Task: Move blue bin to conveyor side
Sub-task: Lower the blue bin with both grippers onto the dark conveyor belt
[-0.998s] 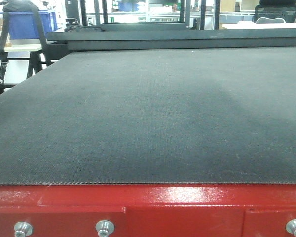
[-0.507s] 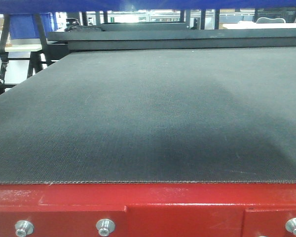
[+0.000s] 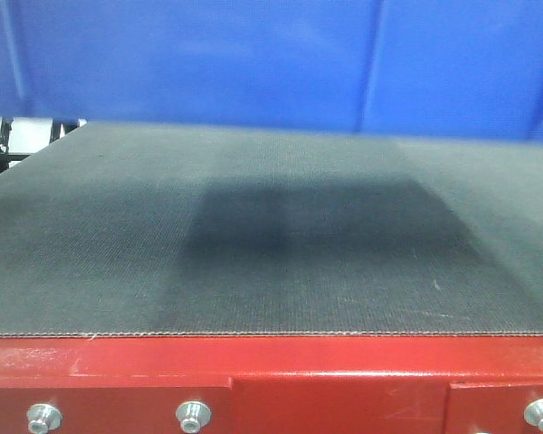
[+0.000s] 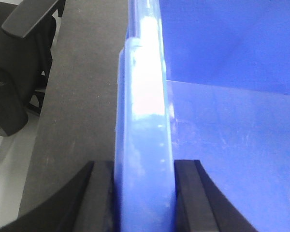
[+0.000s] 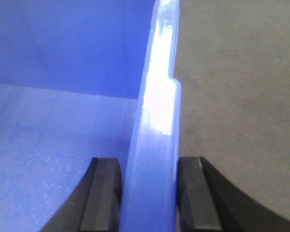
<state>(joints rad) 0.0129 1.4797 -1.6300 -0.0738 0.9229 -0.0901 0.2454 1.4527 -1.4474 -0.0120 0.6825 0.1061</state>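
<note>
Grey belt (image 3: 118, 253) lies beneath the blue bin (image 3: 253, 63), its rims pinched by the left claw (image 4: 144, 193) and right claw (image 5: 149, 193).

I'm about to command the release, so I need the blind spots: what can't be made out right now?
Front view: whether the blue bin touches the belt; its lower edge is blurred.
Front view: the belt's far end, hidden by the bin.
Wrist views: the left end effector and right end effector show the clamped rim; the bin's base is cut off.
</note>
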